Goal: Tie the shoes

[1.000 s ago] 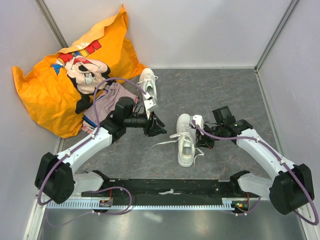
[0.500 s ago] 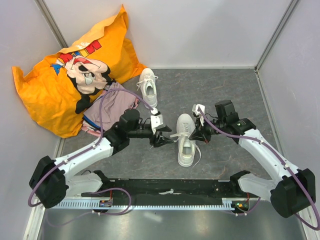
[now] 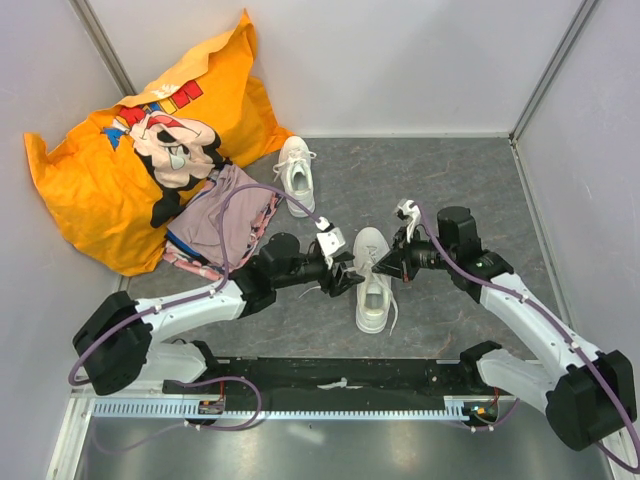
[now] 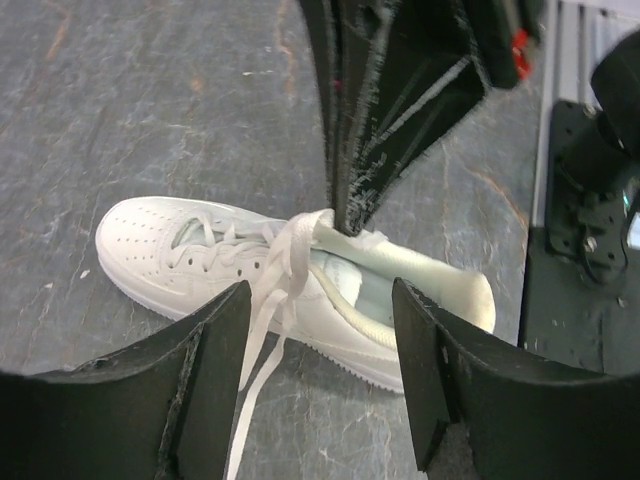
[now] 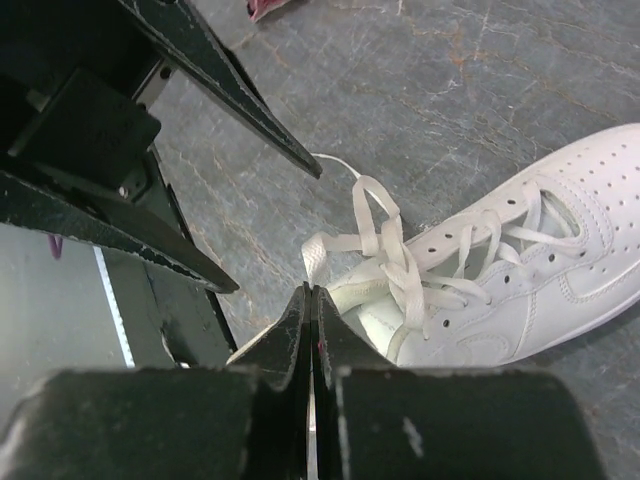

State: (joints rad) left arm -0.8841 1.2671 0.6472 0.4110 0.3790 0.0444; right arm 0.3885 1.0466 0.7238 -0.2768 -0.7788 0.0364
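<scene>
The shoes are two white sneakers. One [image 3: 372,285] lies mid-table between my arms, the other [image 3: 296,172] farther back. My left gripper [image 3: 350,274] hovers at the near shoe's left side, open, nothing between its fingers [image 4: 212,375]. In the left wrist view that shoe [image 4: 190,262] lies below the left gripper [image 4: 320,365], its lace [image 4: 262,325] trailing onto the table. My right gripper [image 3: 385,267] is shut on a lace [image 5: 345,243] pulled up from the near shoe [image 5: 540,290]. In the right wrist view the right gripper [image 5: 312,292] pinches the lace's end above the shoe's opening.
An orange printed bag [image 3: 120,160] and a pinkish-purple folded garment [image 3: 225,212] lie at the back left. Grey walls close the table on three sides. The black base rail [image 3: 330,385] runs along the near edge.
My left arm has moved slightly right towards the near shoe, and its jaws have opened wider. The right gripper has shifted left and back, staying shut.
</scene>
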